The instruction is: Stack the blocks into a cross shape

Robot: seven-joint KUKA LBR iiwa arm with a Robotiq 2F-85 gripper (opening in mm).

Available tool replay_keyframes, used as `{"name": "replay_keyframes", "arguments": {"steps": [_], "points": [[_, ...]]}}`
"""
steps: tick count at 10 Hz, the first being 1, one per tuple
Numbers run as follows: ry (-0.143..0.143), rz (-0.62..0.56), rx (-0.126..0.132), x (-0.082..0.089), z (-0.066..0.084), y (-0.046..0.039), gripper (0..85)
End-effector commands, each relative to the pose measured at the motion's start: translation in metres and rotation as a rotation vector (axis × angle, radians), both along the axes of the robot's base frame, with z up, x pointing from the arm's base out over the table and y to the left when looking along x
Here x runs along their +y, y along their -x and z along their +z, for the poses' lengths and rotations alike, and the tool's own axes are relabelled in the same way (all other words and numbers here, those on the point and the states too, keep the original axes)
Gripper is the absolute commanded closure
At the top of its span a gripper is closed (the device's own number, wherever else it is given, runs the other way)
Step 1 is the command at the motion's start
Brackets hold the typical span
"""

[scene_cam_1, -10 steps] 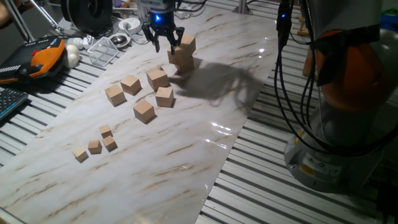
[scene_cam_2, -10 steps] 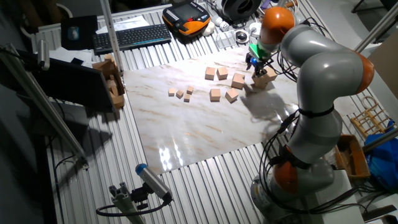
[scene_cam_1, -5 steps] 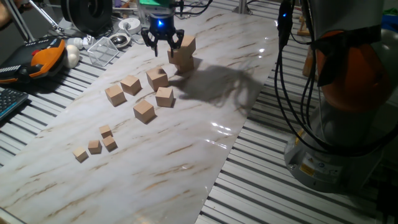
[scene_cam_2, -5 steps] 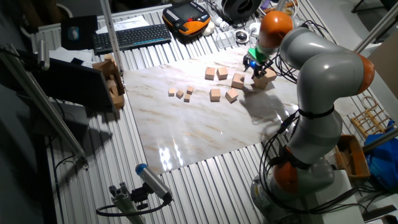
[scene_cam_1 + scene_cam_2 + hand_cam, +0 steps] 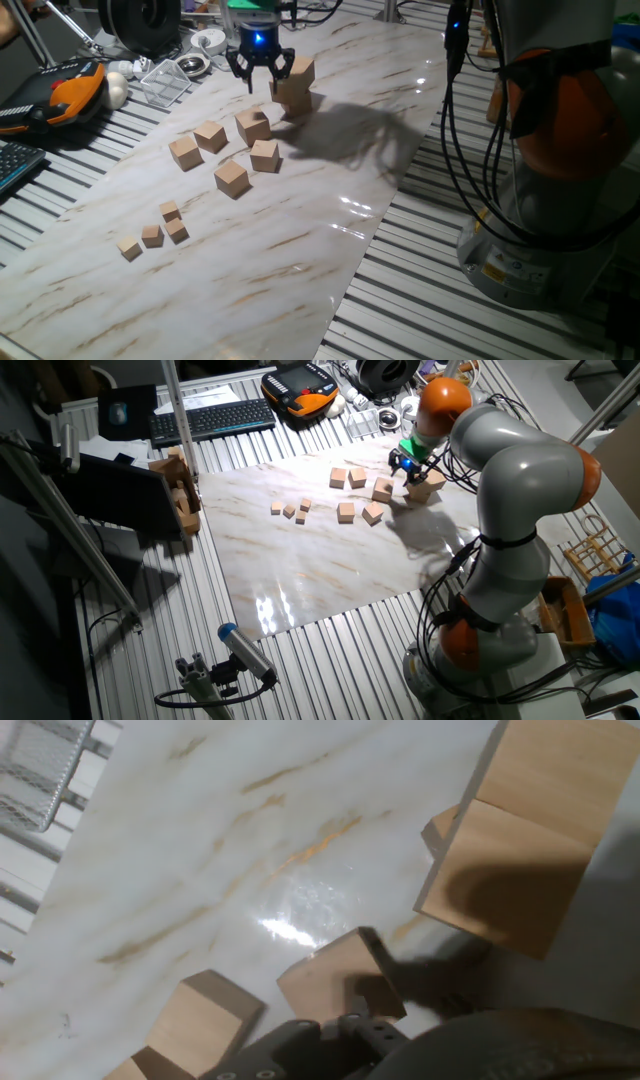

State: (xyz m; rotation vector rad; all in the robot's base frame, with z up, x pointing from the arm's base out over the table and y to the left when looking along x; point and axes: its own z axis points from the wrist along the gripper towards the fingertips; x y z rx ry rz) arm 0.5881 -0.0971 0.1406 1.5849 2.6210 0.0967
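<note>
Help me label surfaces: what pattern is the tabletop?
White marble with tan veins, clearest in the hand view.

Marble-patterned board [image 5: 300, 220] on a slatted metal worktop [image 5: 300, 660]; keyboard [image 5: 212, 418] and orange teach pendant [image 5: 300, 387] behind.

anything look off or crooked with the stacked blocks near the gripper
The stack beside the gripper looks slightly askew: the top block sits off to one side over the blocks below rather than square on them. Nothing looks toppled or damaged. The nine loose blocks lie scattered at mixed angles on the marble board.
</note>
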Motion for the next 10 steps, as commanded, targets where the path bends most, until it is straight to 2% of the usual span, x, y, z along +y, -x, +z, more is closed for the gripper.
{"name": "replay_keyframes", "arguments": {"steps": [1, 4, 5, 7, 8, 9, 10], "points": [[0.000, -0.003, 0.000, 0.0007, 0.0000, -0.0001, 51.0], [0.002, -0.029, 0.010, 0.0009, -0.0003, -0.0005, 51.0], [0.001, -0.035, 0.013, 0.0009, -0.0002, -0.0005, 85.0], [0.000, -0.111, 0.027, 0.0014, -0.0007, -0.0006, 85.0], [-0.010, -0.232, 0.031, 0.0019, -0.0009, -0.0003, 85.0], [-0.005, -0.387, 0.027, 0.0019, -0.0006, -0.0004, 85.0], [0.004, -0.477, 0.018, 0.0015, -0.0012, -0.0008, 85.0]]}}
